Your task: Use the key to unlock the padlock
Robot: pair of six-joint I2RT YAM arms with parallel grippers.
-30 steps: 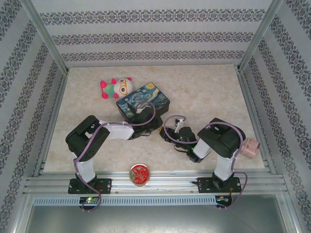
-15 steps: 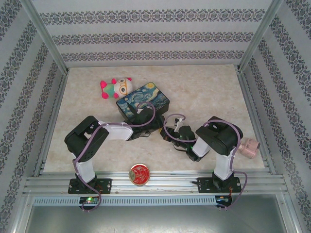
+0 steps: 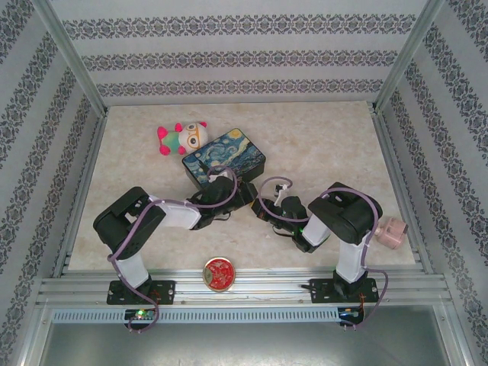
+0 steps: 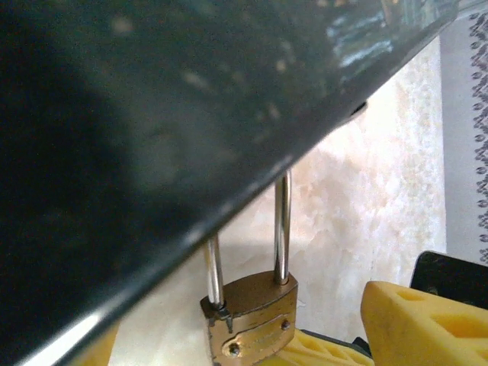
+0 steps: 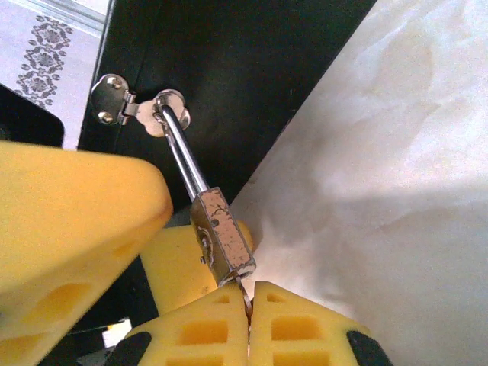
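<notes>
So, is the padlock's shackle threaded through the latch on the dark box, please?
Yes, the right wrist view shows the shackle of the padlock passing through the metal latch on the box.

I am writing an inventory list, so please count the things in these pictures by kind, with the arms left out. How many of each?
Plush toy: 1
Painted box: 1
Round red tin: 1
Padlock: 1
Key: 1
Pink object: 1
Total: 6

The padlock (image 4: pixel 252 316) hangs on the box (image 3: pixel 225 158), with the plush toy (image 3: pixel 181 137) at its left.
</notes>
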